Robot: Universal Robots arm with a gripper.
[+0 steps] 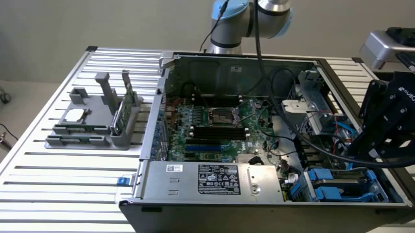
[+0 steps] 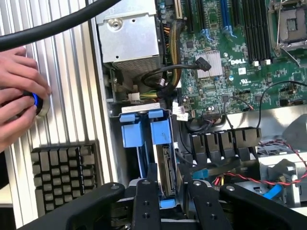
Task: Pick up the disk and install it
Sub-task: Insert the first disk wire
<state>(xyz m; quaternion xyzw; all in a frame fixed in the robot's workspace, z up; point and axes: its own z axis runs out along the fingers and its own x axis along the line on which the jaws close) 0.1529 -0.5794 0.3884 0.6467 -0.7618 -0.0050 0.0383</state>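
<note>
The disk (image 2: 166, 165) stands on edge in its blue carrier, sunk into the drive bay (image 2: 144, 111) of the open computer case (image 1: 214, 187). The gripper (image 2: 172, 201) straddles its near end; I cannot tell whether it grips the disk. A second blue carrier (image 2: 130, 132) sits just beside the disk in the same bay. Beyond the bay, farther from the gripper, lie a silver metal box (image 2: 129, 36) and the green motherboard (image 2: 230, 57). Outside the case wall, a black keyboard rests on the slatted table (image 2: 67, 72), and a person's hand (image 2: 17, 96) touches a blue-ringed button (image 2: 36, 100).
</note>
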